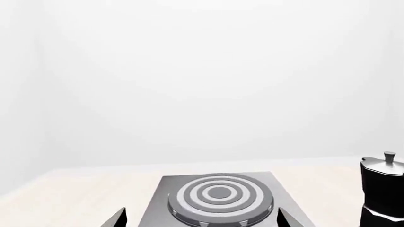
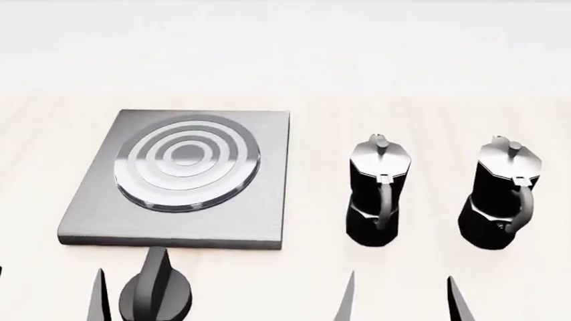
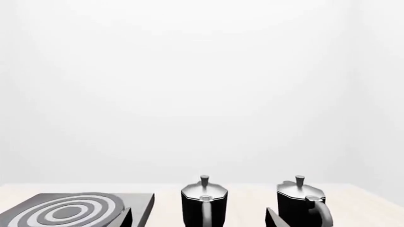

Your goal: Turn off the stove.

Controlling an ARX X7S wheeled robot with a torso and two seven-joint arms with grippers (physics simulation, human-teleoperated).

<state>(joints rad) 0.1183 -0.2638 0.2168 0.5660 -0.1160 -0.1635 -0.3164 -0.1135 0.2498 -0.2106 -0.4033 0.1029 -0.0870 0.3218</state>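
Head view: stove [image 2: 183, 180] flat on the pale wooden table [image 2: 428, 114], black knob [image 2: 156, 291] just before its front edge; 2 moka pots [image 2: 376, 194] to its right.
Left wrist: my left gripper [image 1: 202, 218] spread, facing the burner.
Right wrist: my right gripper [image 3: 198, 218] apparently released, tips barely visible.

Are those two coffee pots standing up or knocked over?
Upright. Both moka pots stand on their bases on the table, lid knobs on top, apart from each other and off the stove.
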